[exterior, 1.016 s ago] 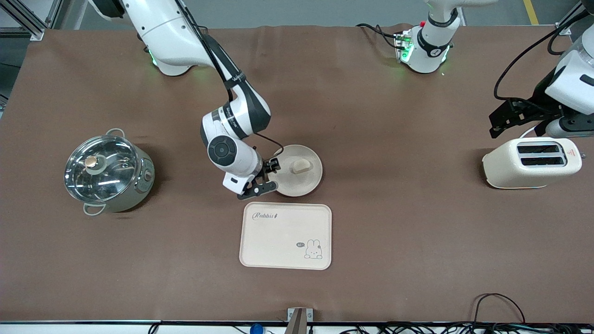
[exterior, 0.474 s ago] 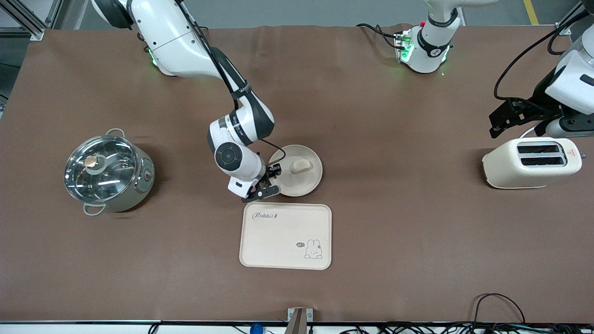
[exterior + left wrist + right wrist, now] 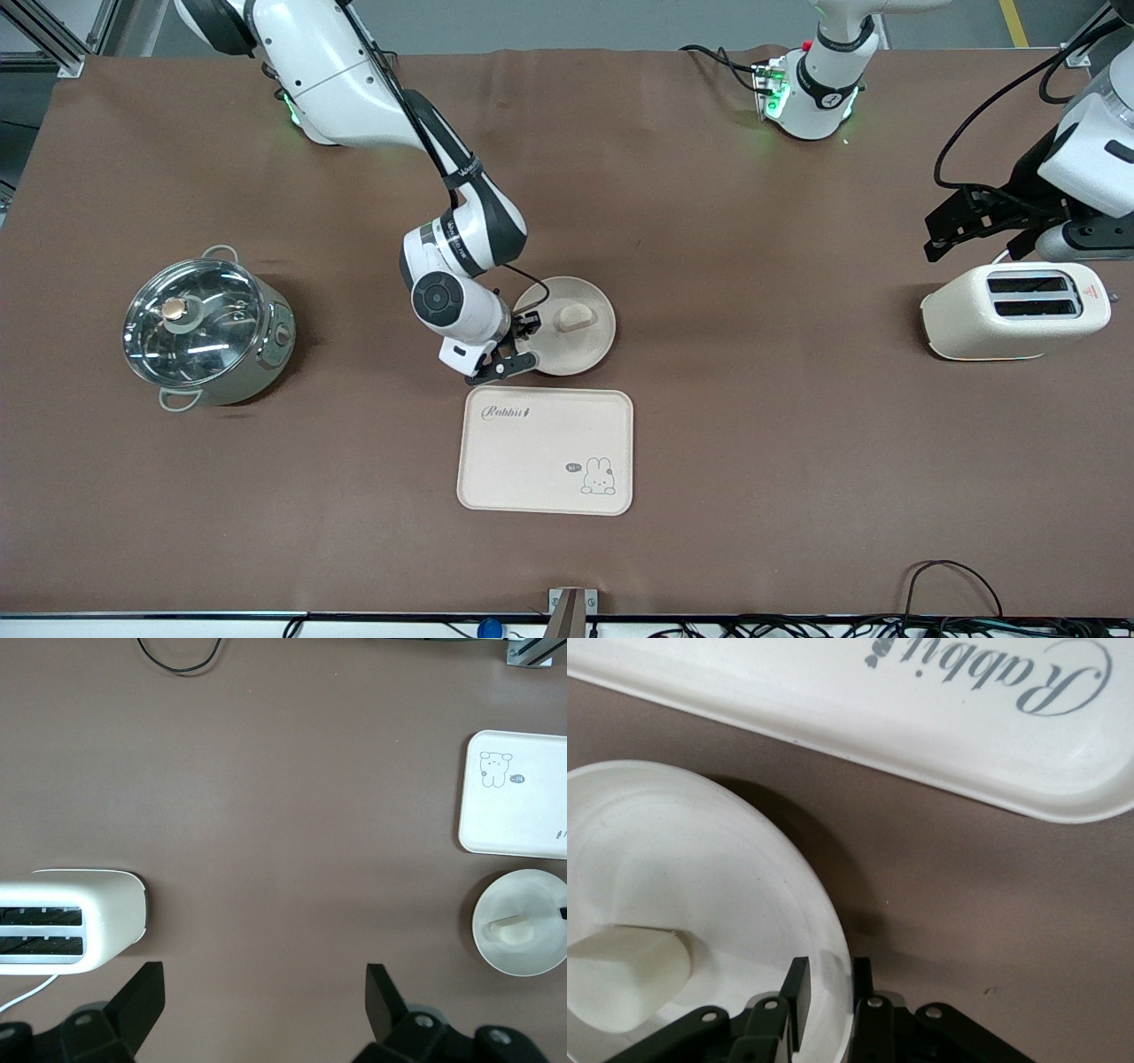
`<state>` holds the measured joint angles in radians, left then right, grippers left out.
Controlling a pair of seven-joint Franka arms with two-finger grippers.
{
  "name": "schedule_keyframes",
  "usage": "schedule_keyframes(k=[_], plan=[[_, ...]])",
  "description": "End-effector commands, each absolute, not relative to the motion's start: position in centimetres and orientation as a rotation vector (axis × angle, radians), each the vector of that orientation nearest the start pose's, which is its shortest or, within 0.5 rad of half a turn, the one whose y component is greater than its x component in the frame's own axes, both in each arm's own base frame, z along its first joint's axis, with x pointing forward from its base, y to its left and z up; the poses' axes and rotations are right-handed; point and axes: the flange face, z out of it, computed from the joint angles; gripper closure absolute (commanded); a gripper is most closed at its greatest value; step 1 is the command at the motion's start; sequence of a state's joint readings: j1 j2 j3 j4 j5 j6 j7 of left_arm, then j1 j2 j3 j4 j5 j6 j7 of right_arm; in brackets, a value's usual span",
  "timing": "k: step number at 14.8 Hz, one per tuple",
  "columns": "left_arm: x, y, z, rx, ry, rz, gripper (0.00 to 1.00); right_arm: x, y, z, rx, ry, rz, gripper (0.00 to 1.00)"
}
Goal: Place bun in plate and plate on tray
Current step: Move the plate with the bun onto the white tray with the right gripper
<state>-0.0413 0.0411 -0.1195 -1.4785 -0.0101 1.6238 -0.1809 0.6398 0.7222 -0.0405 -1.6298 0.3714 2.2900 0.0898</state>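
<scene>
since the earlier frames our right gripper [image 3: 521,344] has crept in and is closing on the rim of the round cream plate [image 3: 585,354], beside the rabbit-printed rectangular tray [image 3: 545,461]. it looks light, stiff and slick; the loose pale bun [image 3: 573,316] inside may slide. our left gripper [image 3: 266,992] waits spread wide over the white toaster [image 3: 974,319].

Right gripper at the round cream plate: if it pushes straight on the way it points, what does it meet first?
The right gripper already straddles the round cream plate's rim, one finger inside, one outside. Going on, it probably meets the brown table cover, then the cream rectangular "Rabbit" tray; depth is unclear.
</scene>
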Motion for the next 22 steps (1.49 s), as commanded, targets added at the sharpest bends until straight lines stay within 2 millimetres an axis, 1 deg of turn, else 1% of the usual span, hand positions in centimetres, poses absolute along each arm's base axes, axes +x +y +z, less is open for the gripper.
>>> schedule_keyframes(k=[1,3,4,5,7,9,11,12,13,14,16,17,18,19,22], plan=[[56.7,-9.2,65.5,-3.183,-0.008,-0.157,0.0,55.9,39.7,18.6,-2.881,-0.392,0.212,0.78],[56.7,-9.1,65.5,-3.183,-0.008,-0.157,0.0,56.2,39.3,18.6,-2.881,-0.383,0.213,0.88],[56.7,-9.1,65.5,-3.183,-0.008,-0.157,0.0,56.1,39.4,18.7,-2.88,-0.385,0.211,0.96],[56.7,-9.1,65.5,-3.183,-0.008,-0.157,0.0,56.1,39.4,18.9,-2.882,-0.388,0.211,0.99],[56.7,-9.1,65.5,-3.183,-0.01,-0.157,0.0,56.3,39.3,19.3,-2.878,-0.38,0.21,1.0],[56.7,-9.1,65.5,-3.183,-0.01,-0.157,0.0,56.3,39.2,20.3,-2.867,-0.359,0.226,1.0],[56.7,-9.2,65.5,-3.183,-0.008,-0.157,0.0,56.7,39.2,23.3,-2.797,-0.277,0.256,1.0],[56.7,-9.2,65.5,-3.183,-0.008,-0.157,0.0,57.7,38.5,24.6,-2.766,-0.231,0.251,1.0],[56.7,-9.1,65.5,-3.184,-0.01,-0.157,0.0,59.1,37.4,25.5,-2.746,-0.191,0.242,1.0],[56.7,-9.1,65.5,-3.184,-0.01,-0.157,0.0,60.0,36.8,26.5,-2.723,-0.162,0.244,1.0],[56.7,-9.1,65.5,-3.184,-0.01,-0.157,0.0,61.1,36.7,28.7,-2.675,-0.142,0.26,1.0],[56.7,-9.1,65.5,-3.184,-0.01,-0.157,0.0,62.3,35.4,29.6,-2.664,-0.114,0.241,1.0],[56.7,-9.1,65.5,-3.184,-0.01,-0.157,0.0,63.5,34.2,30.1,-2.648,-0.082,0.22,1.0],[56.7,-9.1,65.5,-3.184,-0.01,-0.157,0.0,64.1,33.5,30.4,-2.631,-0.054,0.214,1.0],[56.7,-9.0,65.5,-3.184,-0.01,-0.157,0.0,65.2,32.7,31.8,-2.609,-0.029,0.18,1.0]])
